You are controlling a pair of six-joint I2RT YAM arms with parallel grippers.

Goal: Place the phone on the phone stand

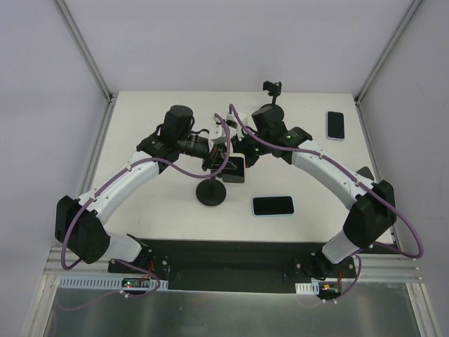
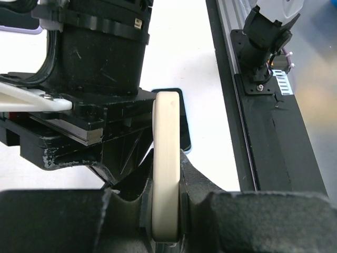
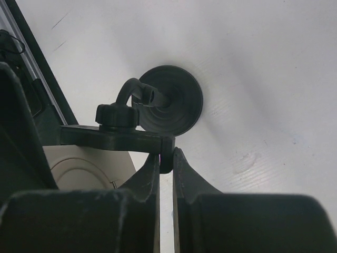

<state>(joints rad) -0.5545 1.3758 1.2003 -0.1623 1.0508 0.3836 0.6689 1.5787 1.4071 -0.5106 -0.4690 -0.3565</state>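
Both arms meet over the middle of the white table [image 1: 168, 219], right above the black phone stand with the round disc base [image 1: 210, 194]. The left gripper [image 1: 219, 158] has its two fingers pressed against the flat faces of the cream-cased phone [image 1: 236, 170]. In its wrist camera the phone [image 2: 167, 137] shows edge-on, a pale rounded strip standing up between the dark pads, clear of the table. So that grip is tight on the phone.

Over to the right gripper [image 1: 243, 152]: its wrist view shows the jaws nipped together on the end of the stand's flat black clamp bar [image 3: 116, 138]. Only a sliver shows between the fingertips [image 3: 152, 174]. Under the bar a curved neck runs down to the base [image 3: 174, 100], which sits flat on the tabletop. A ribbed knob [image 3: 117, 115] sits on top of the bar.

The phone's pale back [image 3: 84, 168] shows just beside that bar, on the near side (whether it is touching or seated in the cradle, I cannot tell). The phone is up at the stand's head, between the two grippers.

Elsewhere, a black phone in a light blue case [image 1: 273, 206] lies flat near the stand's base. A second one [image 1: 336, 125] lies towards the far right corner, and a small black clamp stand [image 1: 272, 88] is at the back edge.
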